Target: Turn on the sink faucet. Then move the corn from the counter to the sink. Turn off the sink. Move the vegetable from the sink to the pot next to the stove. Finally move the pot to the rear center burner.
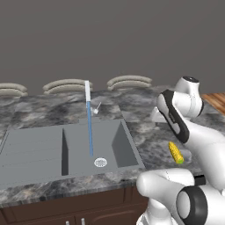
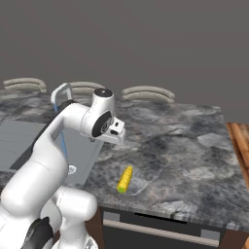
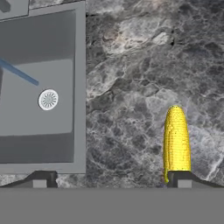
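i see the corn (image 3: 176, 142) lying flat on the counter (image 3: 131, 65), to the right of the sink (image 3: 78, 87) and near the counter's front edge. in my hand view it sits at the lower right, its pale tip pointing up the picture, and its lower end is hidden behind the right fingertip (image 3: 183, 178). the left fingertip shows low down near the sink's corner, so the corn is under one finger rather than centred between the two. from the right base view the gripper (image 2: 116, 132) hangs above the counter, up and a little back from the corn (image 2: 125, 179), and i can't see it touching it.

the counter is marbled grey, black and white stone over dark brown cabinets (image 1: 88, 211). the sink (image 1: 26, 149) has one basin with a flat drainboard to its left. a thin blue stream of water (image 1: 90, 132) drops from the faucet (image 1: 87, 94) to a spot just behind the round drain ring (image 1: 100, 162) in the basin. the small lever (image 1: 96, 108) stands beside the faucet's base. behind the counter i see the curved tops of a few pale stools (image 1: 66, 85) against a plain dark wall, and a strip of wood floor (image 2: 239, 146) at the far right.

the fingers stand spread wide apart, and nothing is gripped between them.
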You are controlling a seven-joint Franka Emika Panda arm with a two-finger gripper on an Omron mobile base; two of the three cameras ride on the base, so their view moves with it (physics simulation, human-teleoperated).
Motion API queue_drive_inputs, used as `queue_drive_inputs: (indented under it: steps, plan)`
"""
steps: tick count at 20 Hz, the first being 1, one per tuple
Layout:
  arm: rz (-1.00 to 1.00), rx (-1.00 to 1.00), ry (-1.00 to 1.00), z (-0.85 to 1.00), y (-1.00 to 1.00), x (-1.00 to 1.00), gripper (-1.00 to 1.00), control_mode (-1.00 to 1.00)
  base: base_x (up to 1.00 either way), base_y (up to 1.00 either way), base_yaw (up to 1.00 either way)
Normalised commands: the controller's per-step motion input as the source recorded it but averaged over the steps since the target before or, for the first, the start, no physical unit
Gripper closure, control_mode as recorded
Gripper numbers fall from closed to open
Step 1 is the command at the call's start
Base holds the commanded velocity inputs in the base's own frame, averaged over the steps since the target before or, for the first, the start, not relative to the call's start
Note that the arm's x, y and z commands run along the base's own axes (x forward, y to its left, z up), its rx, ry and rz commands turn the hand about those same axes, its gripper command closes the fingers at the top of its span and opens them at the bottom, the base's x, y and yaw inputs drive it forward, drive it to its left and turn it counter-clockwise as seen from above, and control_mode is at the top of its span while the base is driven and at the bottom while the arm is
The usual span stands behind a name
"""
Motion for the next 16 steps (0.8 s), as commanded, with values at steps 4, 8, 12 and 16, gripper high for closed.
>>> queue_drive_inputs:
  steps: [4, 8, 12, 16]
  plan:
    - [0.0, -0.01, 0.08, -0.42, -0.33, -0.22, -1.0, -1.0, 0.0, 0.0, 0.0]
    - [-0.04, 0.0, 0.07, -0.32, -0.54, -0.25, -1.0, -1.0, 0.0, 0.0, 0.0]
    - [-0.01, 0.0, 0.12, -0.34, -0.43, -0.29, -1.0, -1.0, 0.0, 0.0, 0.0]
    - [-0.04, -0.02, 0.17, -0.37, -0.2, -0.31, -1.0, -1.0, 0.0, 0.0, 0.0]
